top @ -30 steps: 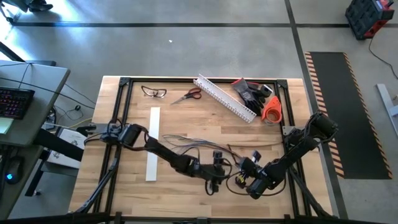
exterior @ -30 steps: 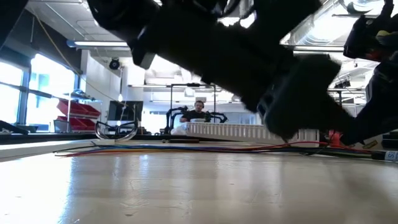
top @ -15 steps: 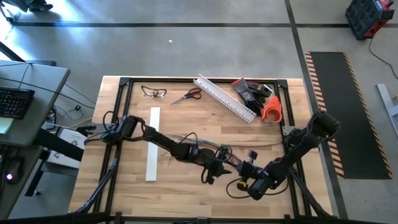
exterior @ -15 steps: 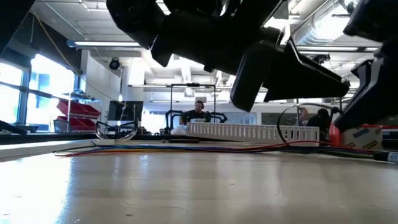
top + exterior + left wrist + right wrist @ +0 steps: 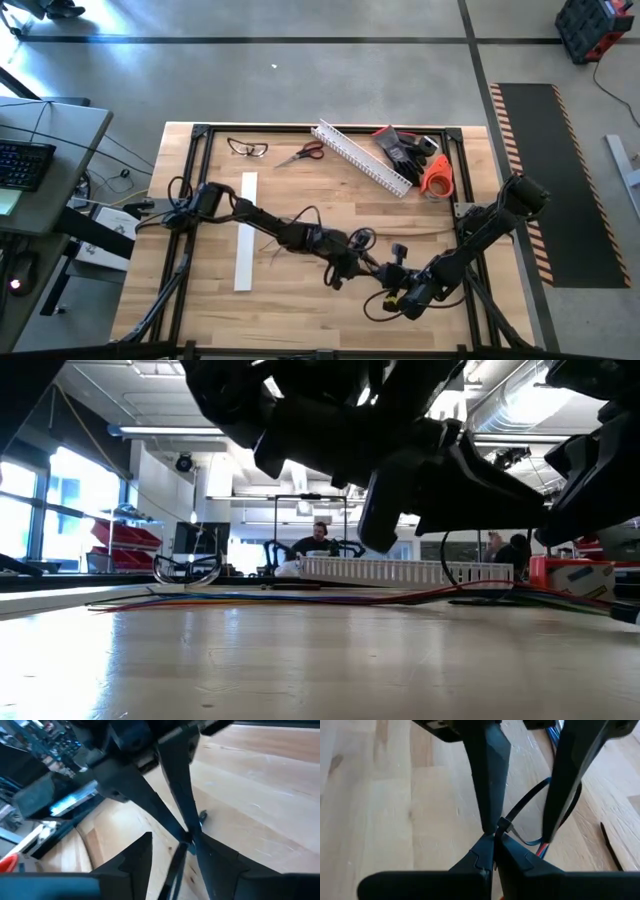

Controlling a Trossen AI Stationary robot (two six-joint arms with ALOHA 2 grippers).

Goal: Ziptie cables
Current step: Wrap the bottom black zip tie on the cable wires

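Ziptie (image 5: 520, 810), thin dark strip bent into a loop, sits between the two grippers toward 5 o'clock of the table (image 5: 210, 300) in the high view; its head end is pinched in the right gripper (image 5: 492, 840), fingers together on it, the strap arcing away toward 1 o'clock. Left gripper (image 5: 352, 262) meets it from 10 o'clock, fingers (image 5: 135, 855) apart around the strap, not visibly clamped. Cables (image 5: 250, 598) lie long axis 9-to-3 across mid-table, behind the arms in the low view. White slotted channel (image 5: 360, 157) lies diagonally at 1 o'clock, beside scissors (image 5: 300, 154), gloves (image 5: 405, 148), orange tape roll (image 5: 437, 176). White strip (image 5: 245, 230) lies at 9 o'clock, long axis 12-to-6.
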